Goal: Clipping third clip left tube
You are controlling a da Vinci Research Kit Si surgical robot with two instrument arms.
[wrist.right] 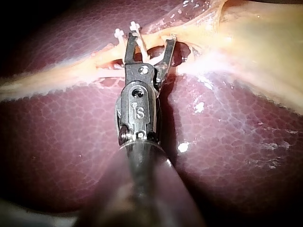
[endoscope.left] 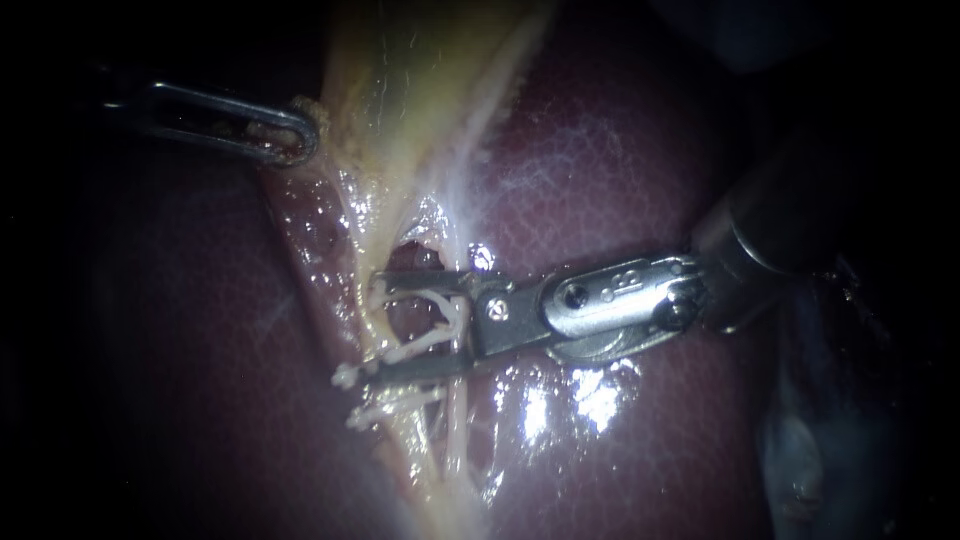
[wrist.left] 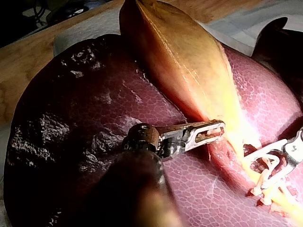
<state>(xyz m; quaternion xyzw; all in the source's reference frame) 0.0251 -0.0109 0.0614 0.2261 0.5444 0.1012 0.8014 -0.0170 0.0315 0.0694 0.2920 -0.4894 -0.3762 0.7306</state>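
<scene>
Two spread jaws of the right instrument (endoscope.left: 372, 326) are pressed on a white forked clip (endoscope.left: 447, 318) astride the glistening left tube (endoscope.left: 415, 465); at ten o'clock, gallbladder (endoscope.left: 400, 90) is pinched in the looped left instrument (endoscope.left: 300, 135)

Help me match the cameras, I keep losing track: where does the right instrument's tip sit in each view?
Endoscope: right instrument, centre, jaws holding a white clip.
Left wrist: right instrument, ahead of the left instrument, to one side.
Right wrist: right instrument, its own, jaws mid-view.
Shared landmark: the gallbladder.
</scene>
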